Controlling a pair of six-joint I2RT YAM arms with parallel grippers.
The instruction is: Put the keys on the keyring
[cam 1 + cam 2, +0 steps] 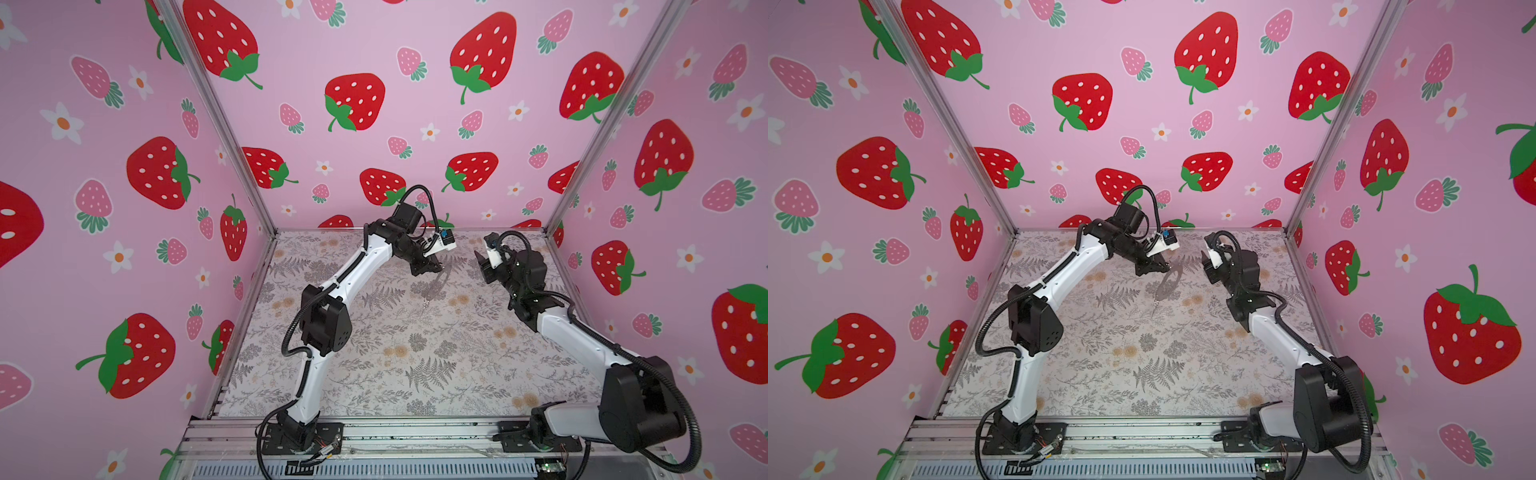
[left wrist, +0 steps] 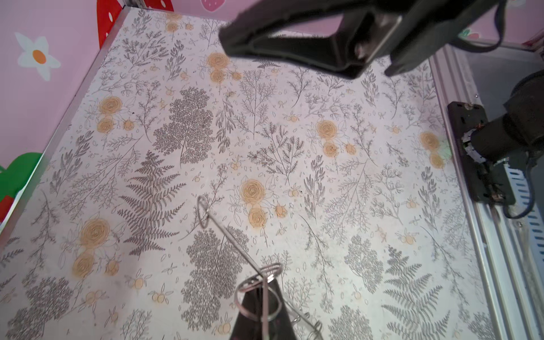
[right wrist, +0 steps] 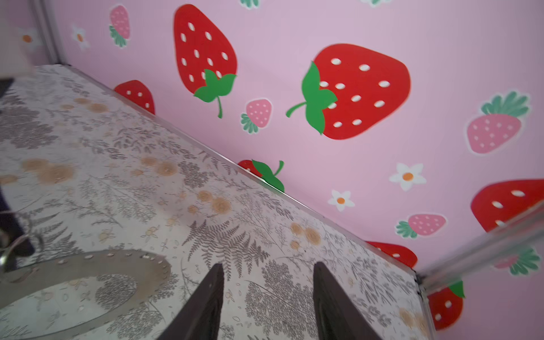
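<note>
Floral tabletop (image 1: 415, 353), strawberry-print walls (image 1: 415, 62)

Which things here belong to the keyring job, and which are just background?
Job: keyring, pinched by the shut left end effector; its wire loops; open right end effector. No keys discernible.
Not the job: floral table cover; strawberry walls.

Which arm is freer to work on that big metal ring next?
Right, probably. The right pincer stands open and empty near the keyring, while the left pincer is shut on the keyring, busy holding it.
</note>
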